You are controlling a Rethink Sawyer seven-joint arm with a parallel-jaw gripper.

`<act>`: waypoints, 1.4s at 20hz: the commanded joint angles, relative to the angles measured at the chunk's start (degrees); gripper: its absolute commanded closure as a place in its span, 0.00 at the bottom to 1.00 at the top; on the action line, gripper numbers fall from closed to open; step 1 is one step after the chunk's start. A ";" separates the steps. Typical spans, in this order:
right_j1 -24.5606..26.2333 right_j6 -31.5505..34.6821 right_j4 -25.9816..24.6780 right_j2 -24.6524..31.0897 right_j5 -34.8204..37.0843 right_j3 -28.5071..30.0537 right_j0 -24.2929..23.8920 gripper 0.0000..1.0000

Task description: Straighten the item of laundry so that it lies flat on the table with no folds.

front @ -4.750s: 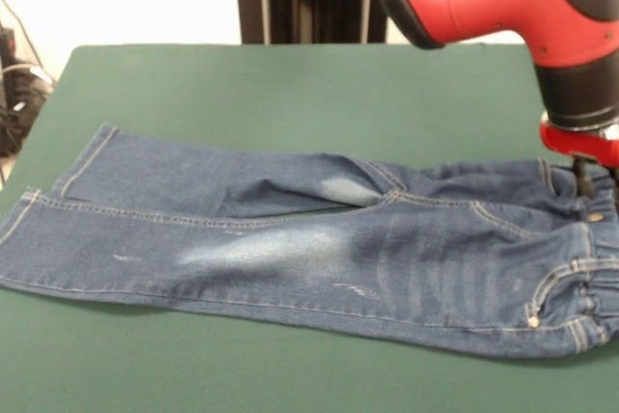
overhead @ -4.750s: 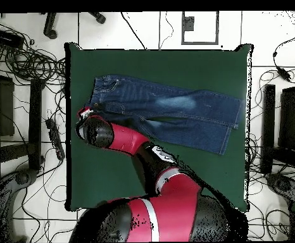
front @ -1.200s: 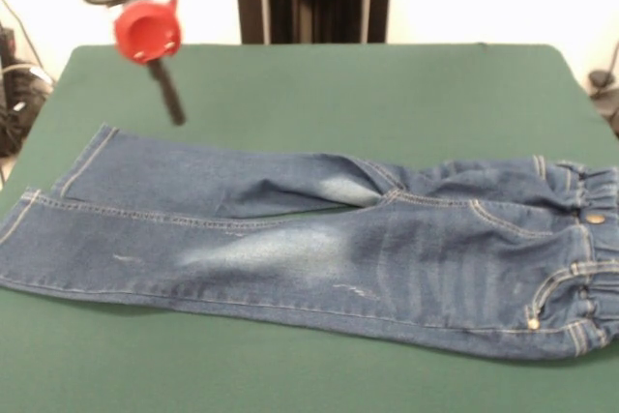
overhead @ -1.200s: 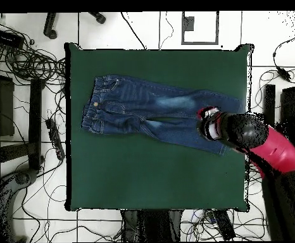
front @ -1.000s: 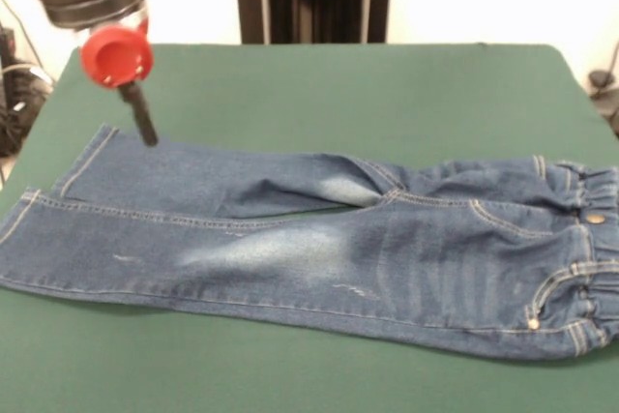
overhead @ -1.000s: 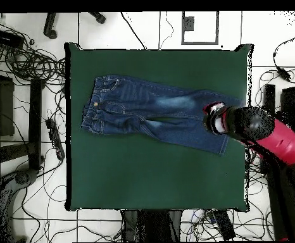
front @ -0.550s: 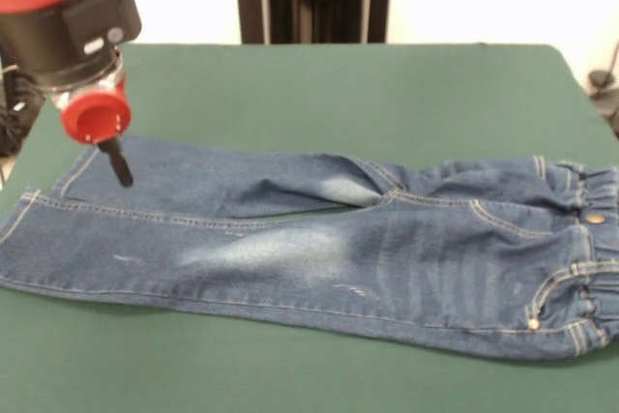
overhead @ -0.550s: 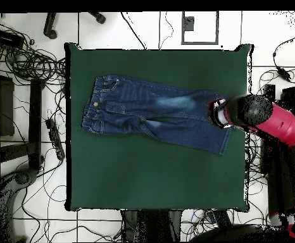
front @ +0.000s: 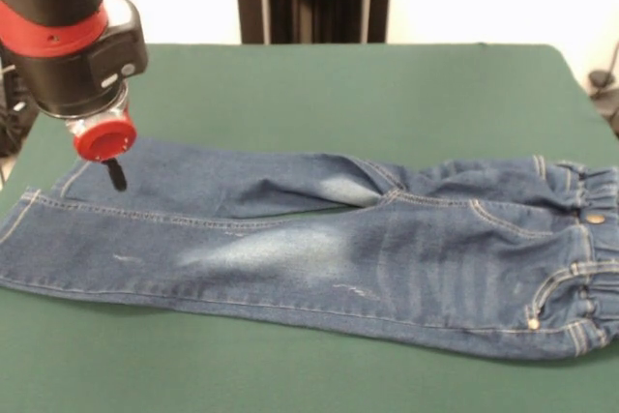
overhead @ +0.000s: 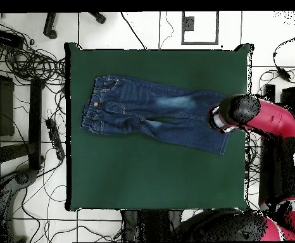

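Front view: jeans [front: 319, 249] lie lengthwise across table [front: 319, 94], waistband at right, leg hems at left. One leg lies behind other, partly under it near crotch. Gripper [front: 116, 174] sits over hem of rear leg, at left. Overhead view: jeans [overhead: 156, 114] in table's [overhead: 156, 177] far half, gripper [overhead: 217, 119] at hem end.

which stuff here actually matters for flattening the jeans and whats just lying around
Job in hand:
jeans
table
gripper, over the hem end of the far leg

Just lying about:
cables on the floor beside the table
black stands around the table
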 commanded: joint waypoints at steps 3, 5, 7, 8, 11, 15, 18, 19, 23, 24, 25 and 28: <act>1.39 -5.26 -4.58 -2.02 8.25 -1.59 3.91 0.00; 1.35 -5.66 -4.95 -2.32 8.83 -1.57 3.87 0.00; 1.07 -5.95 -4.80 -2.23 8.93 -0.97 3.48 0.00; 1.29 -6.24 -4.35 -1.65 8.45 -0.64 2.91 0.00; 2.30 -7.25 -2.89 0.49 6.54 0.25 0.91 0.00; 3.89 -9.51 -1.14 3.24 5.88 1.06 -1.43 0.00; 4.97 -11.74 0.05 5.36 5.97 1.40 -3.09 0.00; 5.17 -12.18 0.38 5.98 5.90 1.56 -3.48 0.00; 5.76 -13.67 1.25 7.84 5.77 1.56 -4.76 0.00; 5.91 -13.95 1.53 8.33 5.88 1.55 -5.13 0.00; 5.58 -13.94 1.76 8.78 5.40 2.30 -5.46 0.00; 6.03 -14.44 2.77 10.70 5.17 2.87 -6.75 0.00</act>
